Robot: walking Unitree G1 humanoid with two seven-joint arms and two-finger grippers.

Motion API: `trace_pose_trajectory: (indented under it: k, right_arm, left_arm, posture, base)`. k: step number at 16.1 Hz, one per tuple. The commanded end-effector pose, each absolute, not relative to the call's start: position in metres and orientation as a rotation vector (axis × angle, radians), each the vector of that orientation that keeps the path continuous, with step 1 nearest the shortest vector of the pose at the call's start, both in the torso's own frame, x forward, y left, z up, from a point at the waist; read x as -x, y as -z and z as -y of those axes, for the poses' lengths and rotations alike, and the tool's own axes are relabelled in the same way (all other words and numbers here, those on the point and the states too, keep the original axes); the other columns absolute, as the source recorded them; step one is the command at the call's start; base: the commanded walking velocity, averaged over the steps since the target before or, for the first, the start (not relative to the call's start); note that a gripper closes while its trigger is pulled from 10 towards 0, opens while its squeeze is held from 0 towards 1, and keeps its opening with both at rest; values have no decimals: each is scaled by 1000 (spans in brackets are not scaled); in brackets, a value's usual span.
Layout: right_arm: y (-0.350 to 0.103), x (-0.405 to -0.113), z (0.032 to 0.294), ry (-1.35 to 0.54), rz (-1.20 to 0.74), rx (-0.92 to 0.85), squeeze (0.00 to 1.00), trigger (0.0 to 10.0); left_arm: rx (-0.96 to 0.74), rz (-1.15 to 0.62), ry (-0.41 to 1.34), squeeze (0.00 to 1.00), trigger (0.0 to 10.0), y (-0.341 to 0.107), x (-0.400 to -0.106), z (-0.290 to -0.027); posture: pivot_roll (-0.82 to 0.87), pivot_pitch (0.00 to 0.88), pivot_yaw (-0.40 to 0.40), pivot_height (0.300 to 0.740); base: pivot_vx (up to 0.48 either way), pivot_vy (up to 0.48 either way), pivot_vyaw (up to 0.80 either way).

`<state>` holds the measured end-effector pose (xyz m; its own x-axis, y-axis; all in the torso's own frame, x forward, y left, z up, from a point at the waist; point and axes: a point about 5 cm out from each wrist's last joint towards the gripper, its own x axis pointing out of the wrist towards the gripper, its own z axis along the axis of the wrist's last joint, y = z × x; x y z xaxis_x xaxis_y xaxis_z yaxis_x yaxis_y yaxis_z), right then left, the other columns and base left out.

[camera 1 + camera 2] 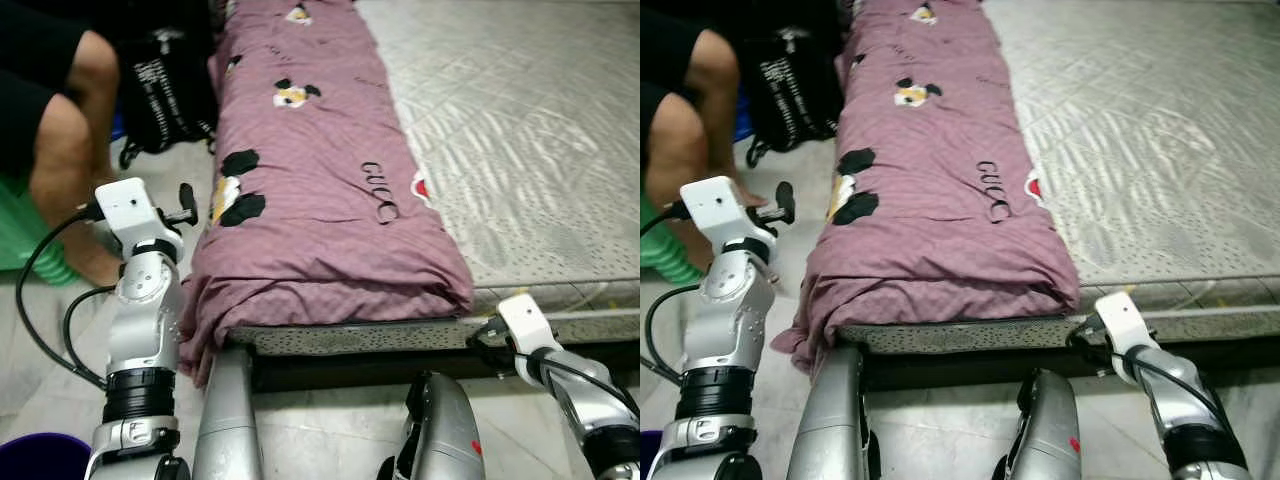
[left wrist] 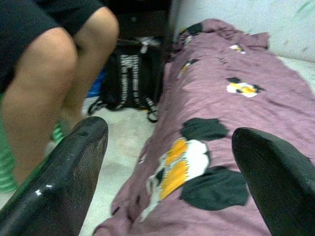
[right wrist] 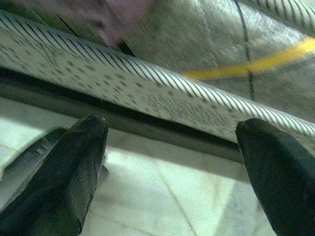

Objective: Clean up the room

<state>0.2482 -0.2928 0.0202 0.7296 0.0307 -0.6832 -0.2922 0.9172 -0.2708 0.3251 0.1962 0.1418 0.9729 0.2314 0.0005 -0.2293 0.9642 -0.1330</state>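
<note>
A purple quilt point(image 1: 310, 170) with cartoon prints lies folded lengthwise along the left side of a grey mattress point(image 1: 520, 130). Its near end droops over the bed's foot edge. My left gripper point(image 2: 170, 172) is raised beside the quilt's left edge and is open, with nothing between its fingers point(image 2: 64, 182). My right gripper point(image 3: 172, 167) is low at the bed's front edge, open, pointing at the mattress side and bed frame point(image 3: 147, 123).
A person's legs point(image 1: 70, 130) are at the left, beside a black backpack point(image 1: 165, 80) on the floor. A green object point(image 1: 25, 225) stands at the far left. A dark blue rim point(image 1: 40, 455) shows near my left arm. Tiled floor lies below the bed.
</note>
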Motion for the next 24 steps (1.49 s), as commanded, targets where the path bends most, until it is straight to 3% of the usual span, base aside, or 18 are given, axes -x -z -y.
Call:
trace_pose_trajectory:
  k: [1,3,5,6,8,9,10,12,15,20,24]
  right_arm:
    - [-24,-249,300,-144,-731,403,1000,10000]
    - [-47,-269,303,13,-564,373,1000,10000]
    - [-93,-304,289,157,-247,259,1000,10000]
    - [-133,-325,270,187,-10,186,1000,10000]
    - [-165,-344,233,101,152,161,1000,10000]
    - [-168,-347,226,84,168,151,733,10000]
    - [-173,-352,211,44,185,135,0,10000]
    - [-174,-356,187,-9,211,80,0,10000]
    - [-166,-357,151,-80,206,-12,0,10000]
    - [-160,-354,133,-154,199,-42,0,10000]
    - [-153,-350,135,-150,177,-21,0,10000]
  left_arm:
    - [129,35,-238,0,10000,-146,-328,-197]
    - [136,53,-236,0,10000,-150,-332,-195]
    - [147,82,-231,0,10000,-154,-334,-192]
    - [151,100,-234,0,10000,-157,-335,-192]
    - [148,100,-243,0,10000,-156,-335,-193]
    - [147,102,-243,0,10000,-156,-335,-193]
    - [146,105,-244,0,10000,-156,-334,-194]
    - [148,114,-253,0,10000,-156,-334,-195]
    - [160,121,-285,0,10000,-154,-331,-198]
    - [181,111,-284,0,10000,-149,-331,-191]
    - [181,87,-292,0,10000,-141,-326,-191]
  posture:
    - [6,0,3,526]
    - [-3,0,8,526]
    - [1,0,5,526]
    - [9,0,2,526]
    - [19,0,4,526]
    - [20,0,5,526]
    - [26,0,2,526]
    - [39,0,-12,531]
    - [52,0,-19,575]
    - [52,0,-34,631]
    - [49,0,-33,673]
  base:
    - [0,0,0]
    - [0,0,0]
    - [0,0,0]
    - [0,0,0]
    - [0,0,0]
    - [0,0,0]
    - [0,0,0]
    - [0,0,0]
    - [0,0,0]
    - [0,0,0]
    - [0,0,0]
